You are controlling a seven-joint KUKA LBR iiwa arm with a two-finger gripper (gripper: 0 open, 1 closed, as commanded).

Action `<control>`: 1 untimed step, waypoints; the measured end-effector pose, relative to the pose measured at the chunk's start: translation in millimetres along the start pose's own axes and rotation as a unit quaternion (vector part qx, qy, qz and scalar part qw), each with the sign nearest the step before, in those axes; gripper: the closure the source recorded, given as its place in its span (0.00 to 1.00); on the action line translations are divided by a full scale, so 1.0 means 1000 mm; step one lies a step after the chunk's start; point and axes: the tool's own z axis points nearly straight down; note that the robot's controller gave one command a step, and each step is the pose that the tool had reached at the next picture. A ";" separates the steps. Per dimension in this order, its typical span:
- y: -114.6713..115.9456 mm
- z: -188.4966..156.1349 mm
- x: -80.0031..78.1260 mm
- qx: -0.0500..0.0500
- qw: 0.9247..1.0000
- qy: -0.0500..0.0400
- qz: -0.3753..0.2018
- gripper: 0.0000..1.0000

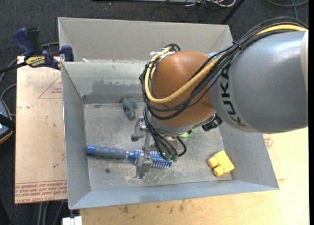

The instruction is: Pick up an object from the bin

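- The bin (147, 189) is a grey metal box with sloping walls. Its floor is scuffed and dusted pale, and a few loose things lie spread out on it, not heaped.
- Nearest the front wall, the gripper (143, 165) reaches down to the floor, left of the bin's middle.
- A brush (122, 154) lies flat across the floor at that spot. Its dark blue handle points to the view's left and its blue-and-white bristle head to the right.
- The gripper's metal tip stands right at the brush's neck, where the handle meets the bristles. It crosses the neck, so the handle shows on one side and the head on the other.
- I cannot tell whether the gripper is spread or closed, nor whether it has the brush in its grasp. Its tip is narrow and seen end-on, and the brush rests on the floor.
- A yellow block (220, 164) lies to the right at about the same depth, well apart from the gripper and near the right wall.
- A little farther back, a green thing (188, 132) peeks out from under the arm, too hidden to name.
- Above the gripper, the orange cover (179, 84) and looped cables (169, 102) of the wrist hide the bin's middle.
- Farther back, near the rear wall, a small grey-blue lump (129, 107) sits alone on the floor, apart from the brush.
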 end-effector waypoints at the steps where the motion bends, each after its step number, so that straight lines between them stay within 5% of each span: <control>1: -0.055 0.117 -0.032 0.001 0.995 -0.002 -0.095 0.00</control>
